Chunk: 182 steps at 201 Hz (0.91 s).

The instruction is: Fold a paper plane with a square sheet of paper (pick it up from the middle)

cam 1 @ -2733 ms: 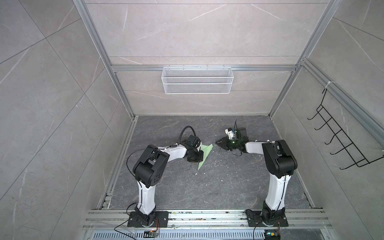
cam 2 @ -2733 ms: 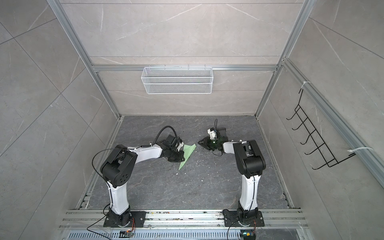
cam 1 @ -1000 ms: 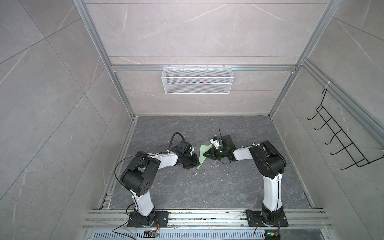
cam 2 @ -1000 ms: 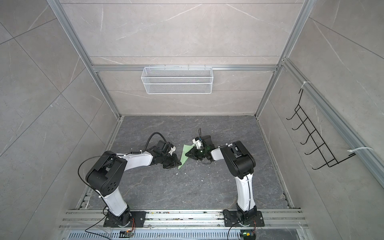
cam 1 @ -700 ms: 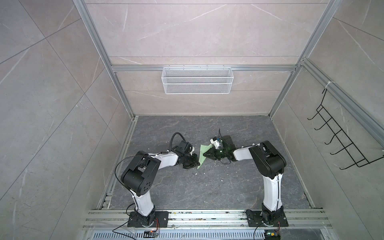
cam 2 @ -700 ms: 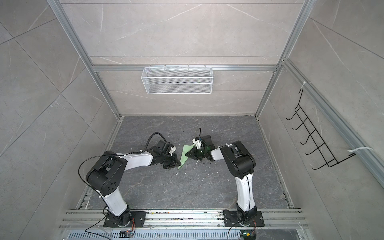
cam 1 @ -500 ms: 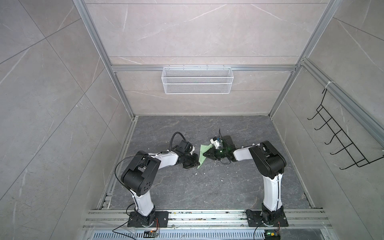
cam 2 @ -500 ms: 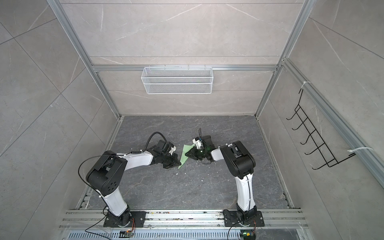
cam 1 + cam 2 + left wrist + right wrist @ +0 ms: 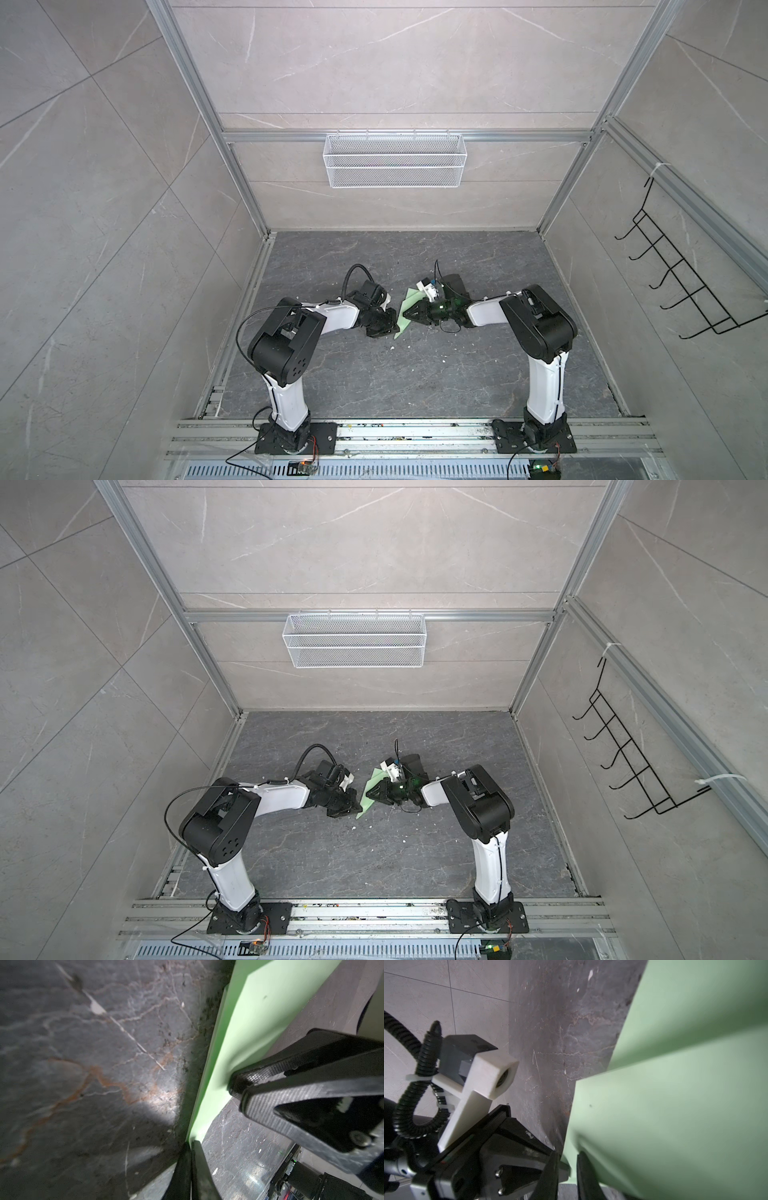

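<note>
The right tool (image 9: 410, 314), which stood clear of the paper plane (image 9: 401, 323) further back on the surface (image 9: 374, 374), has reached in toward the middle. It is now at the plane's right edge, paper between its part-open jaws in the right wrist view (image 9: 568, 1159). The left arm's elbow has dropped lower and leftward, and the left tool (image 9: 392, 328) has pinched its jaws shut on the plane's left edge near the pointed tip, seen in the left wrist view (image 9: 191, 1145).

White arm links (image 9: 336, 318), black joint housings (image 9: 286, 345); black corrugated cable (image 9: 424, 1057) beside white camera mount (image 9: 481, 1084); right end effector (image 9: 236, 1088) fingers (image 9: 270, 1103) seemingly ribbed black.
</note>
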{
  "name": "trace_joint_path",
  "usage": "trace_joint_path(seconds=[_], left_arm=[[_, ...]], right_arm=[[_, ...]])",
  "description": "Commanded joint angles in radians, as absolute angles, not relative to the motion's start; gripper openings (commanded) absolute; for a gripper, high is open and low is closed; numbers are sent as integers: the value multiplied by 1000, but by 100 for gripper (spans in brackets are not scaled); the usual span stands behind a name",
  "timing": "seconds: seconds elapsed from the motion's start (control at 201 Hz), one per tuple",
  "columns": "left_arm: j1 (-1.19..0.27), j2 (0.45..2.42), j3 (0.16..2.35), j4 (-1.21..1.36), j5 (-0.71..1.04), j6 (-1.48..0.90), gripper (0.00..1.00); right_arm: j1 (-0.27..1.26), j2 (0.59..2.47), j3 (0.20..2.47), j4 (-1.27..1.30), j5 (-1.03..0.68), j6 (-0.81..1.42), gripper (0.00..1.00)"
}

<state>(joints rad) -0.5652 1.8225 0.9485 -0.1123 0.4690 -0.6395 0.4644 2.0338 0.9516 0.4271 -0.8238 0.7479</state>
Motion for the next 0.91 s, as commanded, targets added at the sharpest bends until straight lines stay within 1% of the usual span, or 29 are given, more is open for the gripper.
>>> trace_joint_path(seconds=[0.0,0.219,0.458,0.632,0.901], left_arm=[[-570,1828,975,-140,451,-611,6],[-571,1829,977,-141,456,-612,9],[-571,1788,972,-134,477,-628,17],[-570,1767,959,-104,502,-659,18],[-543,1754,936,-61,546,-716,18]], right_arm=[[466,2031,927,443,-829,756,20],[467,2046,922,428,-805,746,19],[463,2054,912,397,-772,730,18],[460,2059,898,405,-769,730,18],[457,2071,891,415,-770,728,18]])
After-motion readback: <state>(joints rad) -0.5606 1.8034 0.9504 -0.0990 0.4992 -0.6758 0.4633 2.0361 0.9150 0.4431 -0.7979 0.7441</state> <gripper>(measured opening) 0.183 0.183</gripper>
